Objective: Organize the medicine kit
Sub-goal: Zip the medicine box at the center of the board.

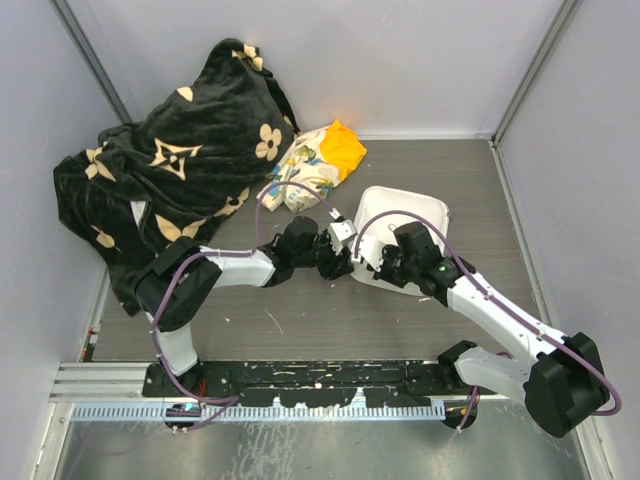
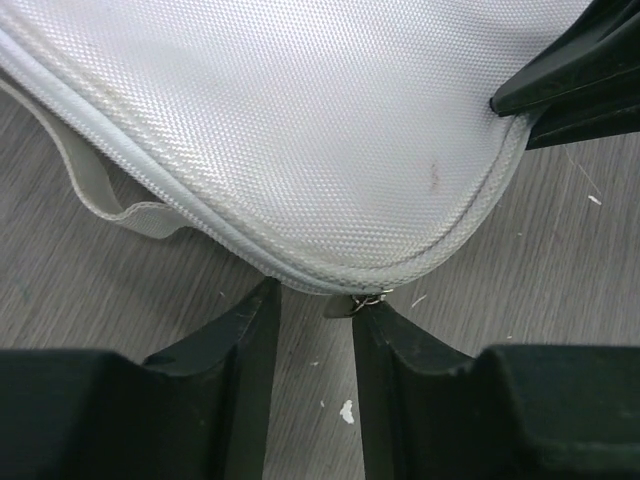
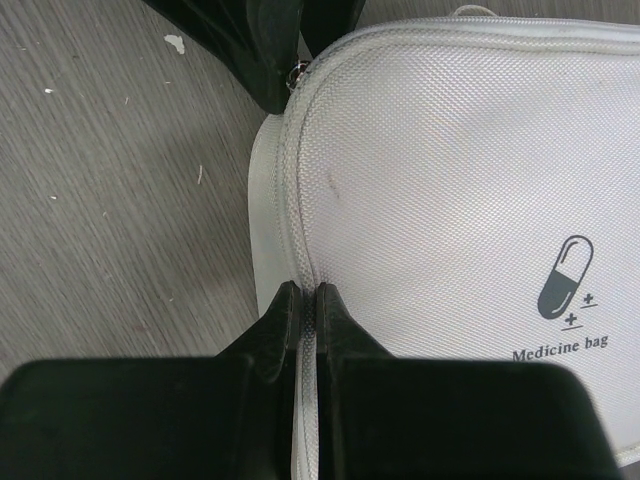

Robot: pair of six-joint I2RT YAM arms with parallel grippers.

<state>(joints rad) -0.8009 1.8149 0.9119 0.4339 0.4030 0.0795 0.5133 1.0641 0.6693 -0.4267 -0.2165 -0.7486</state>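
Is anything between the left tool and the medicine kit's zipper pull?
Nothing visible. The left tool sits at the medicine kit's corner, fingers apart, the zipper pull at one fingertip. The right tool pinches the rim farther along, outside that gap.

Showed white link shells and black joint housings on left arm [image 1: 235, 268] and right arm [image 1: 500, 315]. Carried purple cable [image 1: 258, 215] looped along each. Ended in matte black wedge-shaped left fingers [image 2: 240, 350] and right fingers [image 3: 285, 320]. Sat on black base plate [image 1: 300, 380], scuffed white, before ribbed silver rail [image 1: 250, 410].
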